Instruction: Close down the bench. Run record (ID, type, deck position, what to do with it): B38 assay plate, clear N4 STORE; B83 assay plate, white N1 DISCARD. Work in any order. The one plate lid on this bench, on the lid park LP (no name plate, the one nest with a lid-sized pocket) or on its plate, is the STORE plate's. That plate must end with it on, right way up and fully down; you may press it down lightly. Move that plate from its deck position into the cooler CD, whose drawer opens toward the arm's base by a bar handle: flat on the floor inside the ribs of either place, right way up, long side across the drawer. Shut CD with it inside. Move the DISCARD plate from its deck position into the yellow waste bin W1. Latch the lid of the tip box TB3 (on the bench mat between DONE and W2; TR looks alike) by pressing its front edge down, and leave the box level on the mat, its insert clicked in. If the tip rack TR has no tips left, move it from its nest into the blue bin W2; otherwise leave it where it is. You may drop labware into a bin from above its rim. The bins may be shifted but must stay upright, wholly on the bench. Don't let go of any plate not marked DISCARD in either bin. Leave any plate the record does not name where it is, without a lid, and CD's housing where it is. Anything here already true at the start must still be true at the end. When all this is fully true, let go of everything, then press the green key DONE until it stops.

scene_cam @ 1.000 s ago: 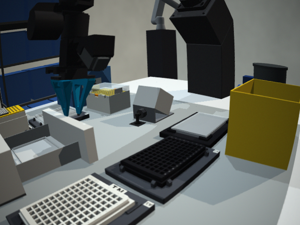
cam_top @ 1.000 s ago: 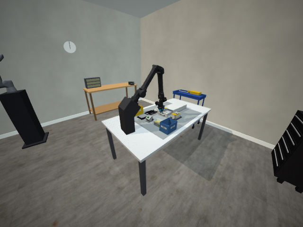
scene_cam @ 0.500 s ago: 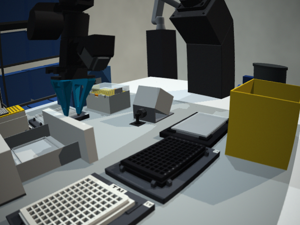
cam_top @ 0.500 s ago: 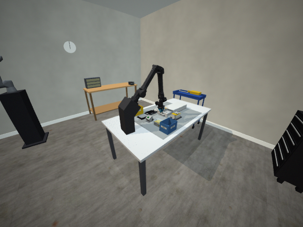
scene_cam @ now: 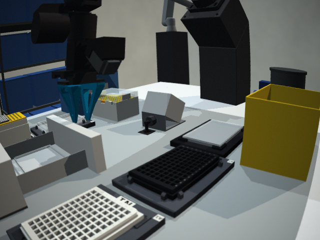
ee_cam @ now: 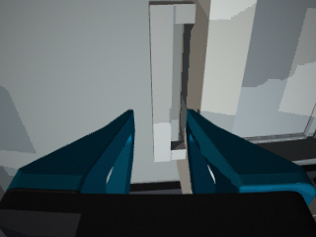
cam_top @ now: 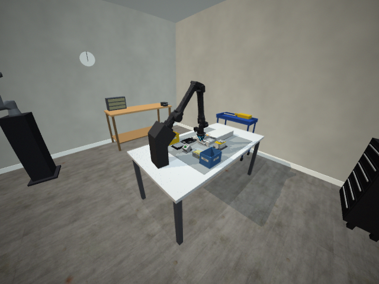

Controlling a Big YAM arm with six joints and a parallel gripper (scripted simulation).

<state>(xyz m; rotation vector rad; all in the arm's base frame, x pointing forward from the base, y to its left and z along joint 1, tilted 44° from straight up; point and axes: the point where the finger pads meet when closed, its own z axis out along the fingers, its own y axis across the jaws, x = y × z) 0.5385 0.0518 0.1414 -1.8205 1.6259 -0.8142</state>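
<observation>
My gripper [cam_top: 200, 139] [scene_cam: 81, 119] [ee_cam: 160, 118] hangs fingers down at the pale bar handle [ee_cam: 164, 73] of the cooler drawer. The fingers stand part open on either side of the bar, without pinching it. The drawer's white front [scene_cam: 77, 140] [ee_cam: 224, 46] is pulled out. A clear plate [scene_cam: 38, 157] lies flat inside the drawer. The white plate [scene_cam: 82, 217] sits in its nest at the front. The yellow bin [scene_cam: 279, 134] stands at the right. The tip box [scene_cam: 116, 105] with its clear lid stands behind the gripper, beside the grey key housing [scene_cam: 162, 109].
A black plate [scene_cam: 173, 167] sits in a dark nest mid-bench. A flat pale piece [scene_cam: 214, 133] lies in the nest next to the yellow bin. The blue bin [cam_top: 210, 157] stands at the mat's front edge. The arm's black base [scene_cam: 224, 51] stands behind.
</observation>
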